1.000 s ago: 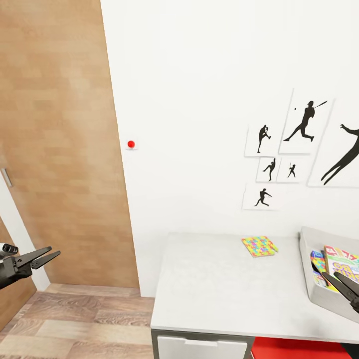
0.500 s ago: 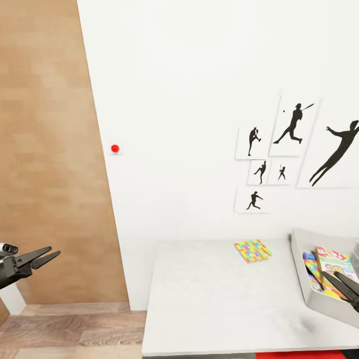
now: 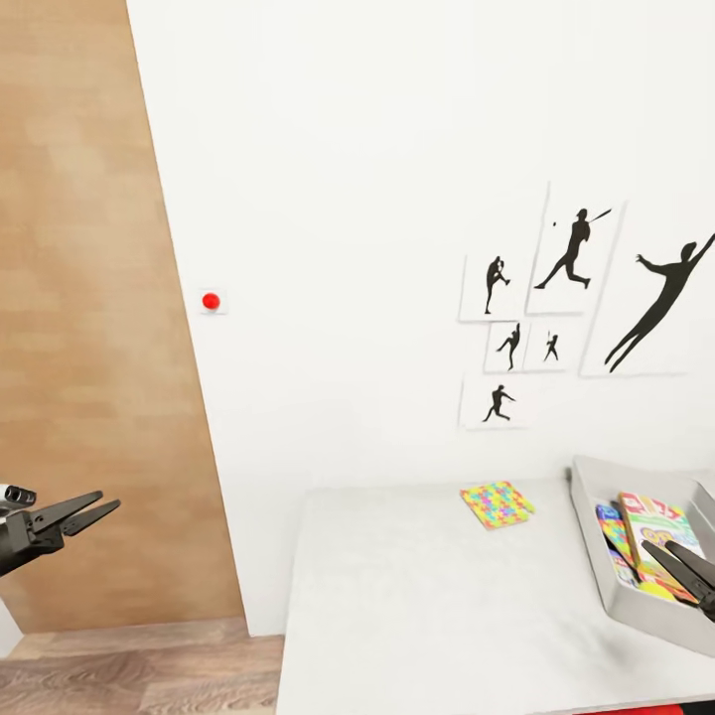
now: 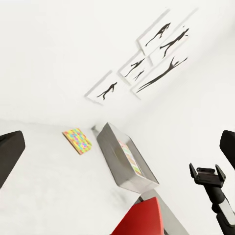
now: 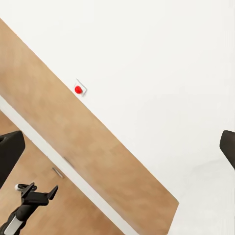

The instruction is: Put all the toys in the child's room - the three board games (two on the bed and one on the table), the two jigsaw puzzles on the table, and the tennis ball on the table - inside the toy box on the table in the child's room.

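- Head view: the long light-grey table (image 3: 417, 606) stood against the white wall, with a small flat multicoloured mosaic jigsaw puzzle (image 3: 496, 503) lying on its far part, well apart from the grey rectangular toy box (image 3: 594, 556) at the table's right end. Inside the toy box lay flat colourful game boxes (image 3: 655, 531), leaning one against another; a yellow-green patch in the bin was too small to name. The black left gripper (image 3: 97, 511) hung off the table's left side in front of the wooden door panel (image 3: 89, 348), its two thin fingers wide open, holding nothing. The black right gripper (image 3: 675, 556) reached over the toy box's near side, its fingers wide open too and empty. A small red round button (image 3: 211, 300) sat on the wall, and black sports silhouette pictures (image 3: 576, 298) hung above the table.
- Left wrist view: the puzzle square (image 4: 77, 141) lay on the pale table top beside the toy box (image 4: 117, 164), which showed colourful boxes (image 4: 132, 157) within. A red panel (image 4: 142, 223) showed under the table edge. The right gripper (image 4: 206, 175) was seen across the view, and its jaws were open here.
- Right wrist view: the wooden door panel (image 5: 73, 147), the red button (image 5: 78, 89) and the white wall were seen, with the left gripper (image 5: 36, 195) small and distant, fingers spread open.
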Available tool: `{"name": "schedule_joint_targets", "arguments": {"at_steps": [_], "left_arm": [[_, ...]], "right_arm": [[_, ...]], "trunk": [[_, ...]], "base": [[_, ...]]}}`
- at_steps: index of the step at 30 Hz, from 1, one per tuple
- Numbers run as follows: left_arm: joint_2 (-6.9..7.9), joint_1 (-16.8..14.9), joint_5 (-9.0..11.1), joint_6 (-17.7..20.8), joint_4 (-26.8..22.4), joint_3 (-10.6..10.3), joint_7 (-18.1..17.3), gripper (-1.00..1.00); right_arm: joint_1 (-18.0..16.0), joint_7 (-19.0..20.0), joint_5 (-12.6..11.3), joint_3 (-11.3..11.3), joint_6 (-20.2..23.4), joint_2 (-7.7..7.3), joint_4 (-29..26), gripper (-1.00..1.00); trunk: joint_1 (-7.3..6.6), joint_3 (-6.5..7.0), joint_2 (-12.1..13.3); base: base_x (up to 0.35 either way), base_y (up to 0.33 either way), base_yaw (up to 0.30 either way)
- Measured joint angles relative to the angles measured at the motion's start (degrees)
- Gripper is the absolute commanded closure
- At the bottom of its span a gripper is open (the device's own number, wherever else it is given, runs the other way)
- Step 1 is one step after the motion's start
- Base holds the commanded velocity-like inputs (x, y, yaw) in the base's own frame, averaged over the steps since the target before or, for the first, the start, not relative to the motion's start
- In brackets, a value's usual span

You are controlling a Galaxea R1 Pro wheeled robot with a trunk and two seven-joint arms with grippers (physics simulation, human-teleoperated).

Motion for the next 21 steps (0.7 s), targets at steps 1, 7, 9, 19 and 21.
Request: {"name": "schedule_joint_targets", "arguments": {"at_steps": [1, 7, 9, 19, 21], "left_arm": [[0.00, 0.0, 0.0, 0.0, 0.0, 0.0, 0.0, -1.00], [0.00, 0.0, 0.0, 0.0, 0.0, 0.0, 0.0, -1.00], [0.00, 0.0, 0.0, 0.0, 0.0, 0.0, 0.0, -1.00], [0.00, 0.0, 0.0, 0.0, 0.0, 0.0, 0.0, -1.00], [0.00, 0.0, 0.0, 0.0, 0.0, 0.0, 0.0, -1.00]], "right_arm": [[0.0, 0.0, 0.0, 0.0, 0.0, 0.00, 0.0, -1.00], [0.0, 0.0, 0.0, 0.0, 0.0, 0.00, 0.0, -1.00], [0.0, 0.0, 0.0, 0.0, 0.0, 0.00, 0.0, -1.00], [0.0, 0.0, 0.0, 0.0, 0.0, 0.00, 0.0, -1.00], [0.0, 0.0, 0.0, 0.0, 0.0, 0.00, 0.0, -1.00]], "trunk": [[0.00, 0.00, 0.0], [0.01, 0.01, 0.0], [0.01, 0.01, 0.0], [0.01, 0.01, 0.0], [0.01, 0.01, 0.0]], "base": [[0.099, 0.028, -0.005], [0.058, 0.026, -0.002], [0.084, 0.079, -0.001], [0.095, 0.055, 0.000], [0.060, 0.017, 0.000]]}}
